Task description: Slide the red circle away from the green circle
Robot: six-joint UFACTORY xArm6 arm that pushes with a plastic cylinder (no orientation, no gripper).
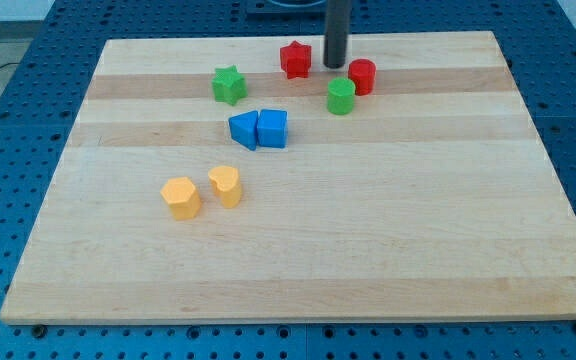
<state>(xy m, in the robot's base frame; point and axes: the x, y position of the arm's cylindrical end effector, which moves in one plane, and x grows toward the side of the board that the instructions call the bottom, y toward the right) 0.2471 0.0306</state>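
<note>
Spanning nearly the whole view, the wooden board [298, 270] lies pale and striped on a blue perforated table [8, 150] that shows around its edges. Next in size comes the dark rod, descending from the board's top edge a little right of centre; my tip [334, 66] rests at board height between the red star [295, 59] on its left and the red circle [362, 76] on its right. The rod carries no jaws and has hold of nothing — its tip sits just beside the red circle, and whether the two actually touch cannot be told.

The red circle stands near the top edge, right of centre, with the green circle [341, 96] just beside it toward the bottom-left; the pair look to be touching or nearly so.

Closer to the board's middle, two blue blocks sit pressed together: a blue block [243, 129] with a slanted, wedge-like face on the left and a blue block [273, 128] of boxier form on the right. A green star [229, 85] lies above and to their left, well apart from the green circle.

Toward the left edge and lower down, two yellow blocks sit near each other with a small gap between them — a yellow hexagon-like block [181, 197] and a rounder yellow block [225, 186] just up and right of it.
</note>
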